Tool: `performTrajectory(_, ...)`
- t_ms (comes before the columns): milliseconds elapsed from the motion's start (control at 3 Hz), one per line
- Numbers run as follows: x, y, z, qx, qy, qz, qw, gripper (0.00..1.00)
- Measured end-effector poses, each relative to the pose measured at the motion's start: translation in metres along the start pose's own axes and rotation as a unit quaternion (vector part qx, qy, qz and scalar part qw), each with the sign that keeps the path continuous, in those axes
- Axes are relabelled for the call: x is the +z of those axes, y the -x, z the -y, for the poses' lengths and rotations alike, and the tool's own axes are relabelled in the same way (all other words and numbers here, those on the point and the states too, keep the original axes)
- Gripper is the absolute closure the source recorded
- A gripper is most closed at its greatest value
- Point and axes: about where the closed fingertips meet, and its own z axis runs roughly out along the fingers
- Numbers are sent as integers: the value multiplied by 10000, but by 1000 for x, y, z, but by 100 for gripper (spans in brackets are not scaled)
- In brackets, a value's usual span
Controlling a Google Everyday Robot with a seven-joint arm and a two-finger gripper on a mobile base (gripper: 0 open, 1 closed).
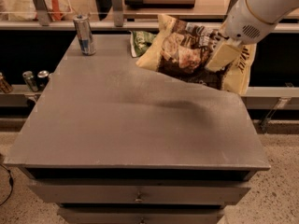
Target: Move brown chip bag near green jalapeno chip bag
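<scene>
Hand [216,63] partly behind brown chip bag [182,55]
</scene>
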Motion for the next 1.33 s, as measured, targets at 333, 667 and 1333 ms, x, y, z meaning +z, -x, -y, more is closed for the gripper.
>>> performTrajectory(333, 1, -1, 55, 424, -403, 9, 9983, 100)
performTrajectory(667, 9, -5, 93, 844, -623, 3, 9945, 100)
performTrajectory(1333, 46, 4, 153, 1727, -899, 419, 9800, 100)
